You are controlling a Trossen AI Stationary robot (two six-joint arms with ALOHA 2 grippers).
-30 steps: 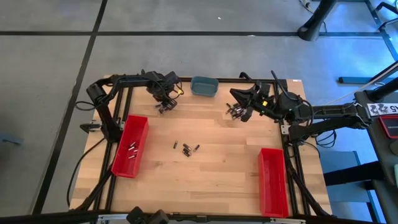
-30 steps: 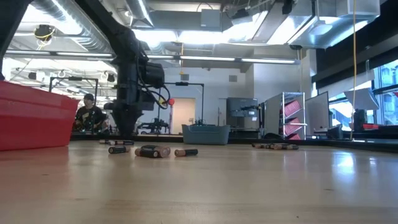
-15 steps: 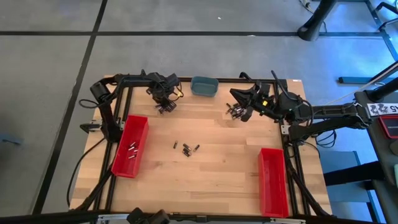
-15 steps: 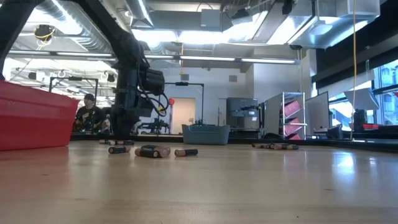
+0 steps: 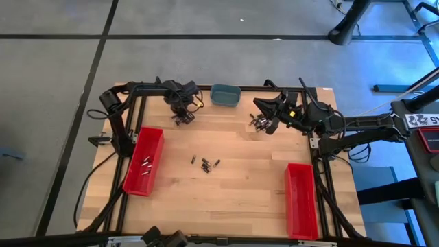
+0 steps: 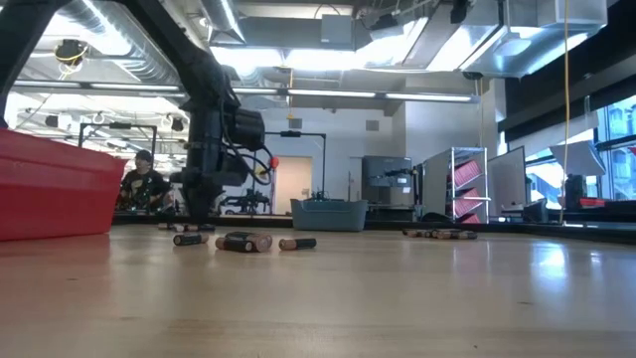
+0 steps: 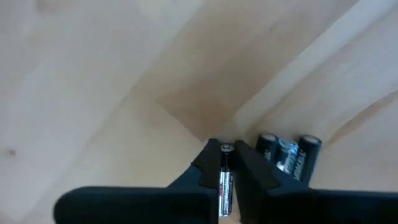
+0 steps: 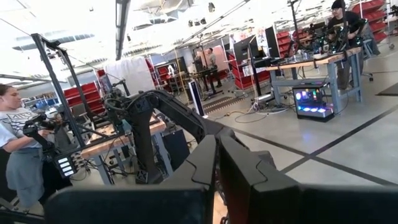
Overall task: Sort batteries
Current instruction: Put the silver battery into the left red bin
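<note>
Batteries lie in several places. A small cluster (image 5: 206, 163) (image 6: 248, 242) sits mid-table, a few (image 5: 145, 165) lie in the left red bin, and three (image 7: 287, 155) lie side by side on the wood beside my left gripper. More (image 6: 442, 234) lie at the far right, below my right arm. My left gripper (image 5: 182, 118) (image 7: 225, 163) is low over the far-left of the table, shut on one battery. My right gripper (image 5: 259, 123) (image 8: 216, 163) is at the far right, pointing level with its fingers together and nothing showing between them. My left gripper pinches a single thin battery (image 7: 224, 180) between its two fingers. The battery lies along the fingers, and its silvery end cap (image 7: 226, 148) sticks out just past the fingertips. The fingers point down at the wood from above. Whether that end touches the table does not show.
A grey-blue dish (image 5: 225, 95) stands at the far edge between the two arms. Long red bins stand at the left (image 5: 140, 180) and right (image 5: 300, 199) edges. Bare wood stretches along the near half. A person (image 8: 18, 143) stands in the room beyond the table.
My left arm has shifted a little. Its wrist has sunk slightly and settled over the same far-left spot, with the fingers staying low by the table. The batteries on the table have not moved.
</note>
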